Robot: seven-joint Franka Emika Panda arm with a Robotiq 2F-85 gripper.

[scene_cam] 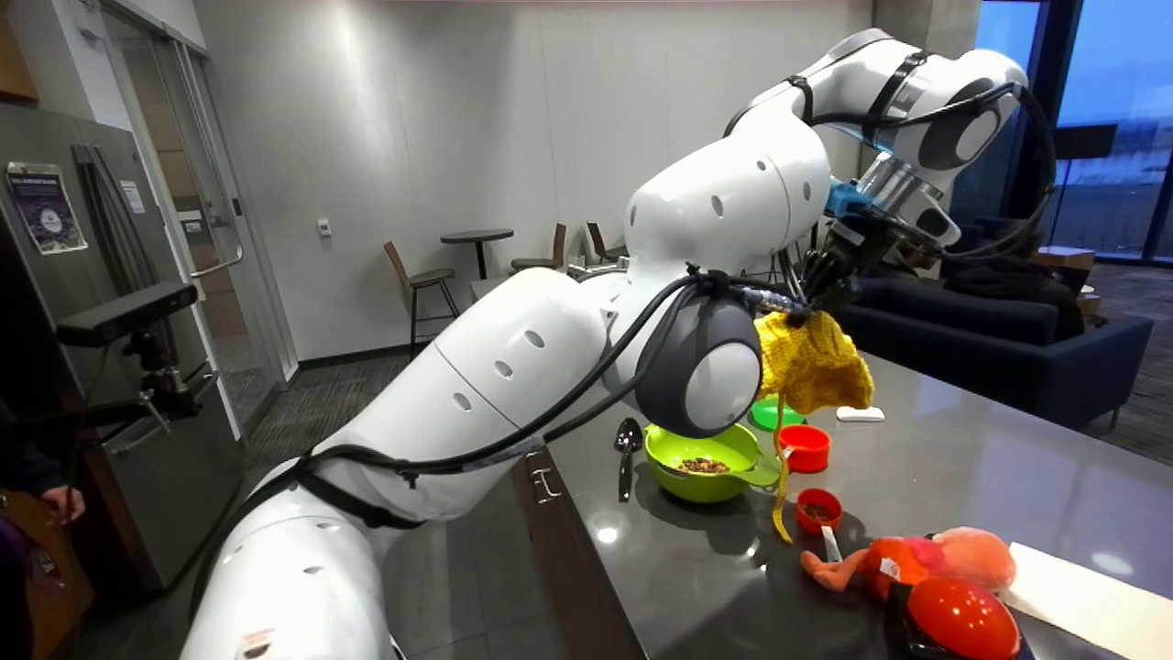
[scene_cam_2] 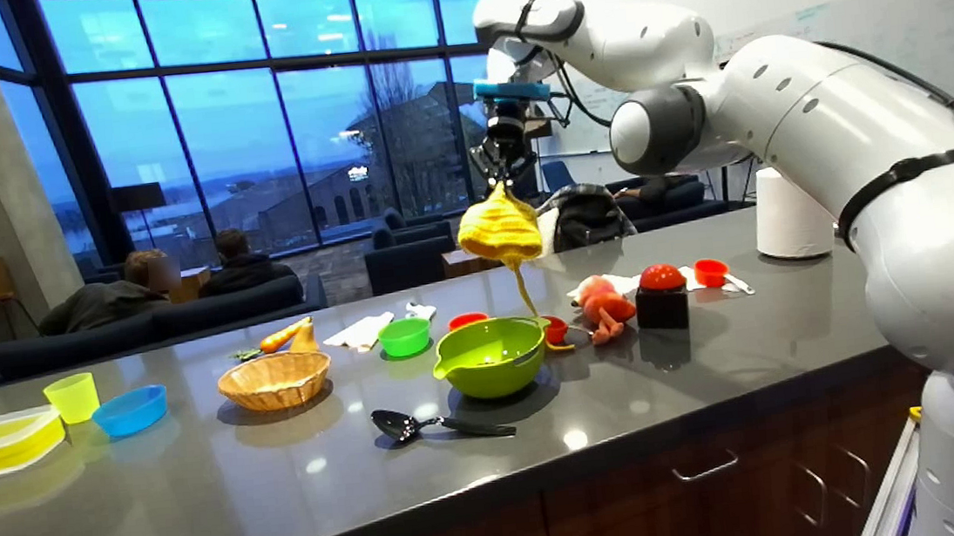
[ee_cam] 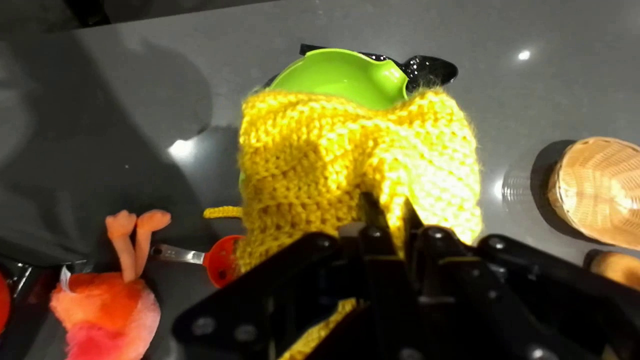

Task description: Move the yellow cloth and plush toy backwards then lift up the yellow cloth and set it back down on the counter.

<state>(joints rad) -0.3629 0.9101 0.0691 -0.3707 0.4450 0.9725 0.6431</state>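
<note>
The yellow cloth (scene_cam_2: 501,224), a knitted piece with a thin tail, hangs in the air above the counter (scene_cam_2: 227,493). My gripper (scene_cam_2: 501,183) is shut on its top, pinching a fold between the fingertips. In the wrist view the cloth (ee_cam: 300,165) spreads out past the fingers (ee_cam: 372,212) and covers part of the lime-green bowl. The tail (scene_cam: 782,477) dangles beside that bowl, its end down at the counter. Orange and pink, the plush toy (scene_cam: 976,555) lies on the counter, apart from the gripper; the wrist view has it at lower left.
Below the cloth sits the lime-green bowl (scene_cam_2: 491,367), with a black spoon (scene_cam_2: 409,428) in front. Red cups (scene_cam: 806,447) and a small green bowl (scene_cam_2: 405,336) are close by. A black box with a red dome (scene_cam_2: 663,307) stands by the toy. The wicker basket (scene_cam_2: 275,384) is further along.
</note>
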